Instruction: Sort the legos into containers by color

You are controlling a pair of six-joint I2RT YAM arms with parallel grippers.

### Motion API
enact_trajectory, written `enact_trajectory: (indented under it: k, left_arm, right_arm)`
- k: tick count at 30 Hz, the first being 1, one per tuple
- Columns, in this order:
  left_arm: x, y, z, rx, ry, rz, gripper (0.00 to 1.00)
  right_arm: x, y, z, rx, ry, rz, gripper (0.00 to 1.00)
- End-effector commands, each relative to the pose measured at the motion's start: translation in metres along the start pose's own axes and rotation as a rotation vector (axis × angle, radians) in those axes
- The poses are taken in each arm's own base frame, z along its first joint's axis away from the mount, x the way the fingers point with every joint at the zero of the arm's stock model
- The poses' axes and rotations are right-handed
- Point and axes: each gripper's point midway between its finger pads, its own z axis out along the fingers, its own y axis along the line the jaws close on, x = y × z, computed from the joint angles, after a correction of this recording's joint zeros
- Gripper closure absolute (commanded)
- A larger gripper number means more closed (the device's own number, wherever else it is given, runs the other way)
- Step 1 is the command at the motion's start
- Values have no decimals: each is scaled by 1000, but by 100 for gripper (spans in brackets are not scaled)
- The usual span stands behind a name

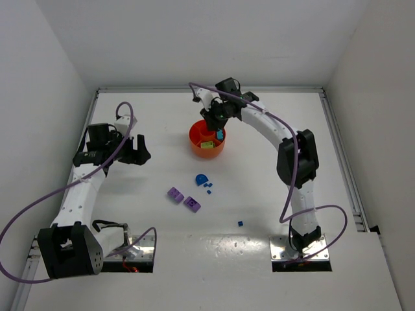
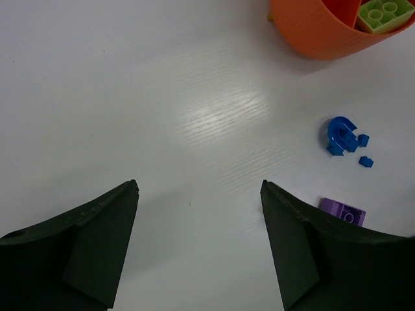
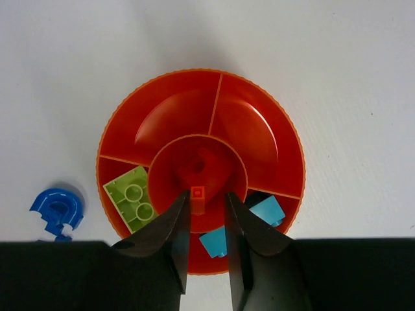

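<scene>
The orange bowl (image 1: 195, 138) sits at the table's middle back. My right gripper (image 1: 214, 120) hangs over it. In the right wrist view its jaws (image 3: 206, 195) stand a little apart over the central cup. A tiny orange brick (image 3: 198, 198) rests against the left finger, with a gap on the other side. A lime brick (image 3: 133, 197) and two teal bricks (image 3: 267, 210) lie in wedges of the bowl (image 3: 194, 97). A blue arch (image 1: 201, 178), tiny blue bits (image 1: 208, 188) and two purple bricks (image 1: 175, 193) lie on the table. My left gripper (image 1: 144, 150) is open and empty.
One more tiny blue piece (image 1: 240, 223) lies nearer the right arm's base. The left wrist view shows the bowl's wall (image 2: 311, 32), the blue arch (image 2: 340, 135) and a purple brick (image 2: 343, 210) beside the right finger. White walls enclose the table.
</scene>
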Motion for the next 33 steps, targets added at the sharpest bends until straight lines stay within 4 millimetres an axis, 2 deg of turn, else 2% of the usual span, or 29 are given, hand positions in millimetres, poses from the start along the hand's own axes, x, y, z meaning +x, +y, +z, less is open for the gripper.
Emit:
enact_trajectory:
  k: [1, 4, 7, 8, 10, 16, 24, 33]
  left_arm:
    - [-18, 1, -4, 2, -50, 18, 18]
    - [-18, 1, -4, 2, -50, 18, 18]
    - [-16, -1, -5, 10, -53, 29, 18]
    - [-16, -3, -5, 19, -54, 29, 18]
    - [-18, -3, -7, 18, -62, 33, 18]
    - [-16, -3, -5, 19, -54, 29, 18]
    - [-16, -3, -5, 19, -54, 29, 18]
    - [-16, -3, -5, 19, -54, 29, 18]
  right_arm:
    - [-17, -1, -11, -3, -51, -9, 72]
    - [-22, 1, -15, -6, -65, -5, 66]
    - [-26, 4, -22, -10, -79, -1, 65]
    - [-36, 6, -32, -9, -105, -12, 65]
    - [-42, 9, -40, -12, -125, -9, 65]
    - [-53, 16, -53, -28, -161, 10, 65]
    - [-47, 16, -51, -26, -141, 28, 65]
    - [-40, 8, -42, 11, -113, 45, 65]
